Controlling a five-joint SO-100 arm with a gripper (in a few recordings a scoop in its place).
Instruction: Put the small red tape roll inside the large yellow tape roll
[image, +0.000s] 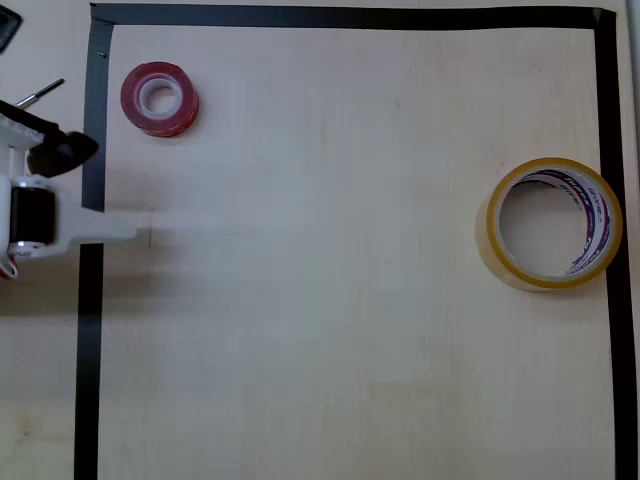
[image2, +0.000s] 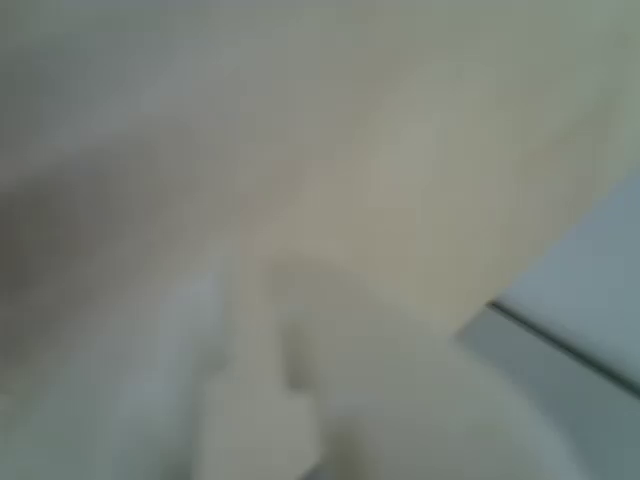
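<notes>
We saw a pale wooden worktop (image: 350, 300) in the overhead view, with a frame of black tape (image: 350, 17) marking its top, left and right sides. The large yellow tape roll (image: 492, 228) lay flat near the right strip of the frame, about halfway down, its wide hole showing bare wood and its white core printed in red and blue. The robot's white arm (image: 35, 215) sat at the left edge, and its jaws (image: 125, 232) reached across the left strip onto the wood as a single pale finger; they were shut, and nothing was held in them. The small red tape roll (image: 159, 99) lay flat in the upper left corner of the frame, above the jaws and well apart from the yellow roll. The wrist view was too blurred to make out anything.
</notes>
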